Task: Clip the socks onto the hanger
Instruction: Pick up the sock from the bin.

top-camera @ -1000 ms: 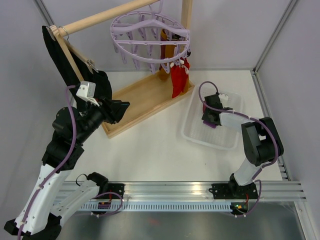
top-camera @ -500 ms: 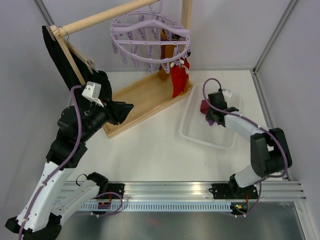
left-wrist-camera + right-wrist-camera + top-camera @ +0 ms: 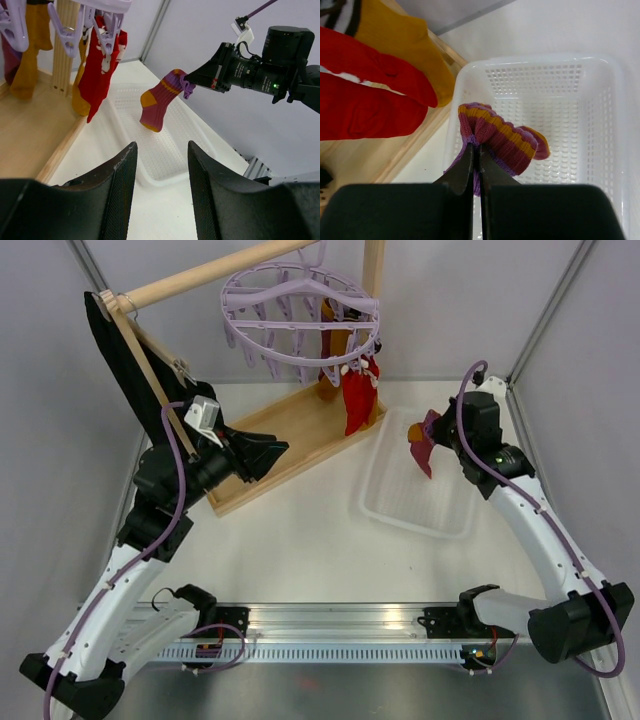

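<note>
From above, the right jaws hold a maroon sock (image 3: 421, 452) above the basket (image 3: 415, 523), free to travel to the hanger (image 3: 290, 358); left wrist: left jaws gape empty, facing it, seemingly to assist; right wrist: clenched on its cuff.

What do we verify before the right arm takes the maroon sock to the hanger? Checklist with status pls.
1. Right gripper shut on maroon sock at the cuff: ok.
2. Sock lifted clear of white basket: ok, dangles above it.
3. Left gripper open and empty: ok.
4. Empty peg on lavender clip hanger: ok, looks free.
5. Red sock clipped securely: cannot tell; it hangs at the ring's right side.
</note>
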Available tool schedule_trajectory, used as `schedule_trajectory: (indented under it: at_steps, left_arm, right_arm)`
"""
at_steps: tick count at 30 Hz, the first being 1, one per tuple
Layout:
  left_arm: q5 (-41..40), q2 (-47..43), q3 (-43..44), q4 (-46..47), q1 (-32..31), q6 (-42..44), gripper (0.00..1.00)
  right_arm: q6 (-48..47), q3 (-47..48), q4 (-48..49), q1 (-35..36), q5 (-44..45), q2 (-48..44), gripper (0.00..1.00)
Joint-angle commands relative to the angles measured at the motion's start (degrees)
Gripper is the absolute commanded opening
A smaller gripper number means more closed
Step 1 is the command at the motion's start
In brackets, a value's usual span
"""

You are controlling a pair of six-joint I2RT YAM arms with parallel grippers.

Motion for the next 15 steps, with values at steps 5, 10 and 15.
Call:
schedule_trajectory:
  at_steps: [5,10,15]
  left_arm:
    - [3.7,2.7,0.2,9.9,-1.8,-1.4,0.5]
    - [3.9,5.4,0.7,11.2,-4.0,-0.3,0.5]
    - [2.7,6.8,0.9,11.6,-6.0,0.4,0.5]
  right_arm:
    - [-1.6,7.2,-4.8,0.1,-4.6,-2.9,0.0]
    - [-2.3,8.3,-5.7,0.1,-6.2,-3.2,0.0]
    - [-2.3,6.0,-5.0,0.1,-7.3,-3.1,0.0]
